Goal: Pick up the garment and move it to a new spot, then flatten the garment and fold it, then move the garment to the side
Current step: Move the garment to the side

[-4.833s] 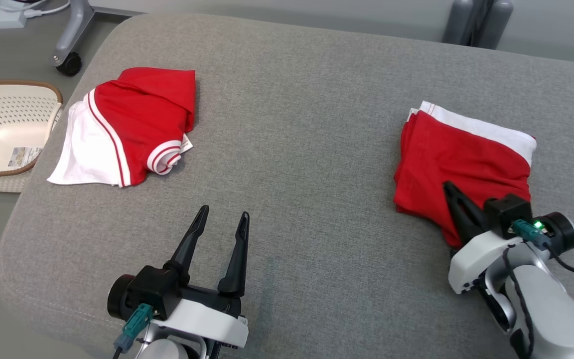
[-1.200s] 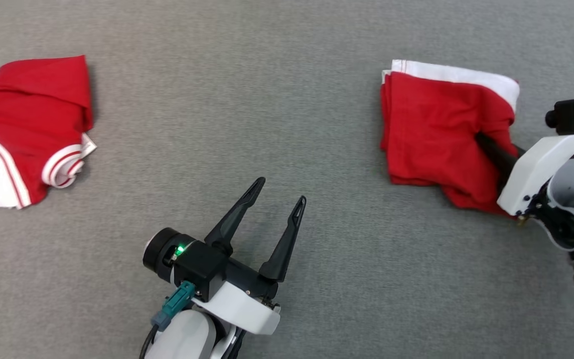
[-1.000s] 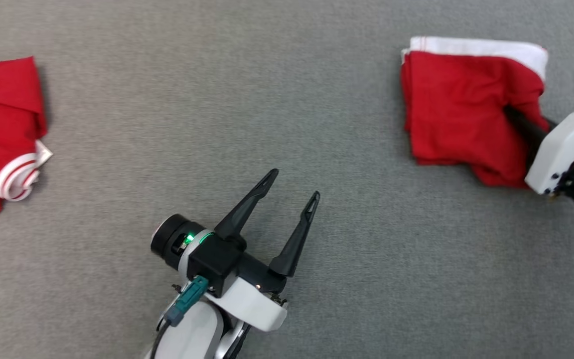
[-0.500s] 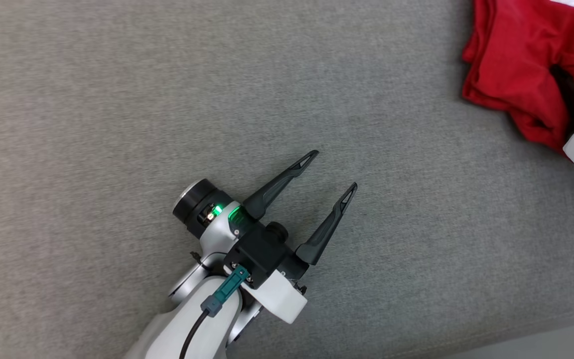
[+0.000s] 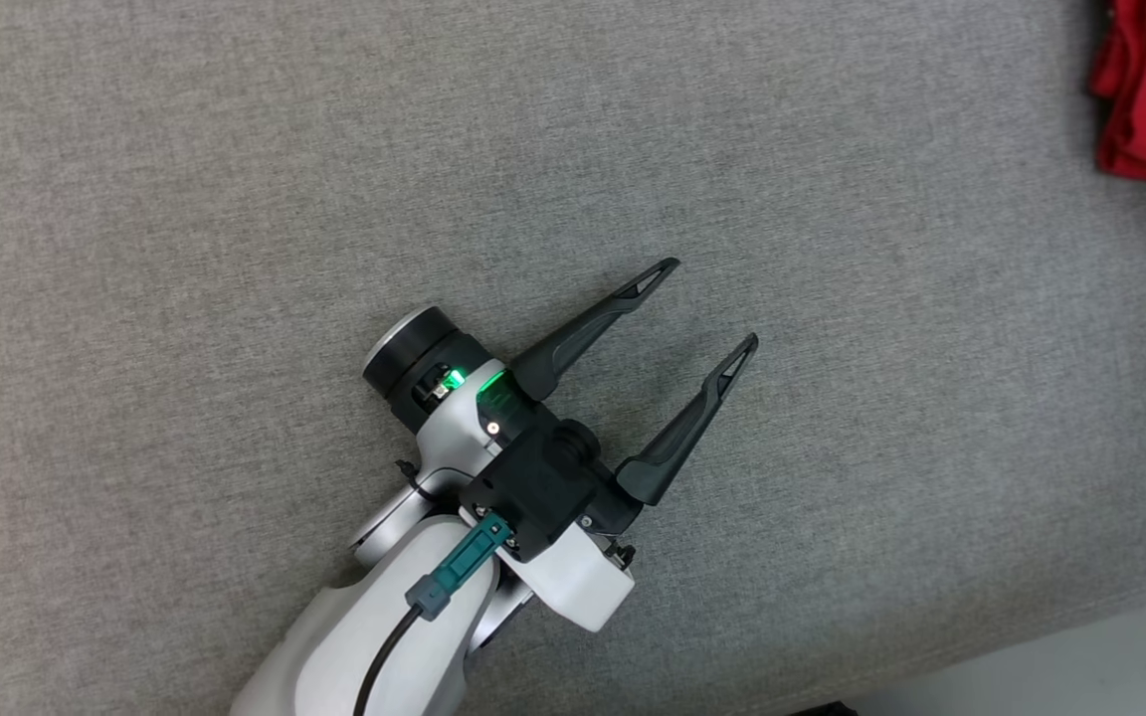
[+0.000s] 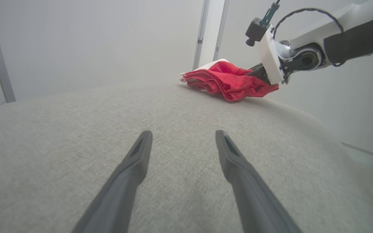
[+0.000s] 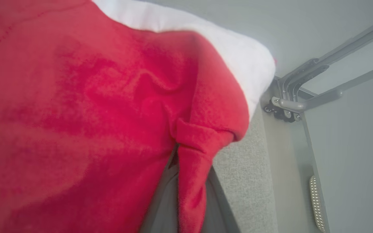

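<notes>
My left pincer hangs wide open and empty over the grey surface, well apart from the work, and I'd leave it parked there. Far to the right lies the garment, a red bundle with a white band along its far side, resting on the surface near its right-hand edge. My right pincer is closed tight on a pinch of red cloth at the bundle's edge, with a fold bunched between the fingers. I judge this to be the carry to the side. To do it well I'd hold the grip shut and travel low and slowly so the layers don't peel open. I'd also watch the surface's edge close by and release only once the bundle sits flat.
</notes>
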Tool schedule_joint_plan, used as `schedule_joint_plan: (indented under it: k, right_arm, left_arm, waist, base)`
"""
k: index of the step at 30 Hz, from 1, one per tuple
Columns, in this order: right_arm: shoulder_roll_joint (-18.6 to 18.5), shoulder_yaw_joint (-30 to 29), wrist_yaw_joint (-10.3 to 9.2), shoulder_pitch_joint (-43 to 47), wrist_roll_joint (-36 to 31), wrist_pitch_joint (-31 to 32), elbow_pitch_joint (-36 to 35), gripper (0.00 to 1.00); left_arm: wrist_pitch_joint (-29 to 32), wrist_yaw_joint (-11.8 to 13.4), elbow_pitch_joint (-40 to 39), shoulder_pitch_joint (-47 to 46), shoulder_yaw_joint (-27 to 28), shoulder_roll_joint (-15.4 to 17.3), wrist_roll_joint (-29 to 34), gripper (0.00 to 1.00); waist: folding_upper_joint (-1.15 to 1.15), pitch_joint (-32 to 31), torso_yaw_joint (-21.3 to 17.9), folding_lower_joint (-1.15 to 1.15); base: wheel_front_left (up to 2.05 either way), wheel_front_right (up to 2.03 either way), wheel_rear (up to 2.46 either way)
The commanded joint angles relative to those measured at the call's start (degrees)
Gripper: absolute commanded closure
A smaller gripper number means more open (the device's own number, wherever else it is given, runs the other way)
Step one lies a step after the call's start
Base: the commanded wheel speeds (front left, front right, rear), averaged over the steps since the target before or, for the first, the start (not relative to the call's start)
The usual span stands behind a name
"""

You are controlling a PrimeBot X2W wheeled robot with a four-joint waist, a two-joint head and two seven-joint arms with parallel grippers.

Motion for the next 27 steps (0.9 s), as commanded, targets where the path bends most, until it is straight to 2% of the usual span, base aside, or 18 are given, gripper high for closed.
schedule_joint_plan:
  k: [1,7,13,14,15,16,27]
  right_arm:
    - [-0.5,0.2,-0.08,-0.7,-0.6,-0.5,0.7,1.0]
    - [-2.3,1.2,-0.08,-5.1,-7.0,-2.6,6.9,1.0]
    - [-1.6,0.6,-0.08,-8.1,-10.6,-4.1,13.1,1.0]
    - [-1.2,0.6,-0.07,-8.4,-11.0,-4.6,13.8,0.68]
    - [-0.8,0.3,-0.07,-8.8,-11.2,-5.0,14.6,0.23]
    - [-0.6,0.2,-0.06,-9.1,-11.5,-5.5,15.2,0.0]
    - [1.0,-0.9,-0.06,-13.8,-16.8,-9.1,21.9,0.0]
  left_arm:
    - [0.9,0.0,3.5,1.1,0.4,1.9,-0.5,0.0]
    - [0.9,0.1,3.3,1.1,1.1,2.1,-0.6,0.0]
    - [1.0,0.1,3.5,1.3,1.6,2.0,-0.7,0.0]
    - [1.0,0.1,3.6,1.2,1.7,2.0,-0.7,0.0]
    - [1.0,0.1,3.7,1.2,1.7,1.9,-0.7,0.0]
    - [1.0,0.1,3.8,1.1,1.7,1.9,-0.7,0.0]
    - [0.9,0.1,3.0,1.4,2.1,0.2,-1.5,0.0]
  waist:
    - [0.0,0.2,0.5,0.0]
    - [0.0,1.0,2.4,0.0]
    - [0.0,1.5,3.4,0.0]
    - [0.0,1.5,3.5,0.0]
    - [0.0,1.5,3.6,0.0]
    - [0.0,1.5,3.7,0.0]
    - [0.0,-2.5,5.1,0.0]
  base:
    - [0.0,0.0,0.0]
    - [0.0,0.0,0.0]
    - [0.0,0.0,0.0]
    - [0.0,0.0,0.0]
    - [0.0,0.0,0.0]
    - [0.0,0.0,0.0]
    - [0.0,0.0,0.0]
